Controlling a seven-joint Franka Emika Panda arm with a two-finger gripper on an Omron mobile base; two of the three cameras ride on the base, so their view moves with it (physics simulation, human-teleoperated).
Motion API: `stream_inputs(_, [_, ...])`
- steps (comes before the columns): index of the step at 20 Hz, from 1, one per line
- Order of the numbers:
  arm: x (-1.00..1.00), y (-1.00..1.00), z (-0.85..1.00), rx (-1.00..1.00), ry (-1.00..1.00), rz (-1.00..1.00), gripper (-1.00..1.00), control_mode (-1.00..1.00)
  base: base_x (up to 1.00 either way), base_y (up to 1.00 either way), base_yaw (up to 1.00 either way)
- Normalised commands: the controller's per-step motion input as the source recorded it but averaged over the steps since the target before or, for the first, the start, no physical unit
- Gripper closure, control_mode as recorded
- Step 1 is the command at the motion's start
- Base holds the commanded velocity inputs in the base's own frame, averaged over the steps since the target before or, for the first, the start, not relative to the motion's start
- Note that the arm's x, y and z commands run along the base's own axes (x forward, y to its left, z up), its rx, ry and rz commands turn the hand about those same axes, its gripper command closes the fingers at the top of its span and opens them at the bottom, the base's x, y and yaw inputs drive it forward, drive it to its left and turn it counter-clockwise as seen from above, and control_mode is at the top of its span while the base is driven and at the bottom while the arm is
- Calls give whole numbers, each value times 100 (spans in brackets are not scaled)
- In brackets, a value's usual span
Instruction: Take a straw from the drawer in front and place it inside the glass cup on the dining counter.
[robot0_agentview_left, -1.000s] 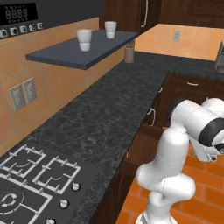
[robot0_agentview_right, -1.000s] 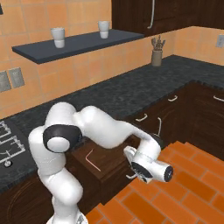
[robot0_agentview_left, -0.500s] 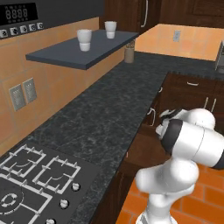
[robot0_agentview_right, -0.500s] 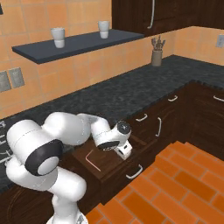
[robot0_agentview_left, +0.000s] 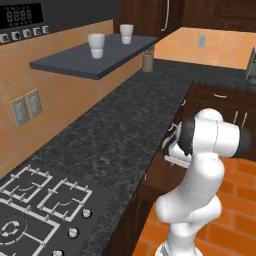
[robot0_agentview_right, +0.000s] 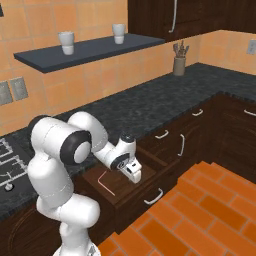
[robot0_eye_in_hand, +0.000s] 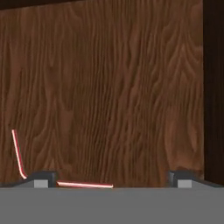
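Note:
The drawer (robot0_agentview_right: 145, 190) stands pulled out under the black worktop, and its plain wooden floor (robot0_eye_in_hand: 113, 87) shows in the hand view. The thin red-pink straw (robot0_agentview_right: 106, 183) lies flat on that floor, towards the drawer's left side. My gripper (robot0_agentview_right: 134, 176) hangs over the drawer's right part, pointing down, apart from the straw. In the hand view my gripper (robot0_eye_in_hand: 113, 179) is open. The straw (robot0_eye_in_hand: 17, 153) bends beside the left fingertip (robot0_eye_in_hand: 41, 178), and its long part runs between the fingertips. The glass cup and the dining counter are out of view.
A black speckled worktop (robot0_agentview_left: 115, 130) runs above the drawer, with a stove (robot0_agentview_left: 35, 210) at its left end. A dark wall shelf (robot0_agentview_right: 90, 50) carries two white cups (robot0_agentview_left: 96, 45). Closed drawers (robot0_agentview_right: 161, 134) sit to the right. The floor (robot0_agentview_right: 200, 215) is orange brick.
The arm has swung from out over the brick floor back to the open drawer. The hand now points down into it. The jaws have stayed open.

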Motion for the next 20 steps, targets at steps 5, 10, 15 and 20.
stream_inputs(5, [10, -8, -41, -2, 17, 0, -100, -100, 0, 0, 0])
stream_inputs(10, [0, -29, -39, -2, 9, 0, -100, -100, 0, 0, 0])
stream_inputs(15, [-4, -48, -28, -2, 3, 0, -100, -100, 0, 0, 0])
stream_inputs(20, [-63, -84, -4, -1, 0, -3, -100, -100, 0, 0, 0])
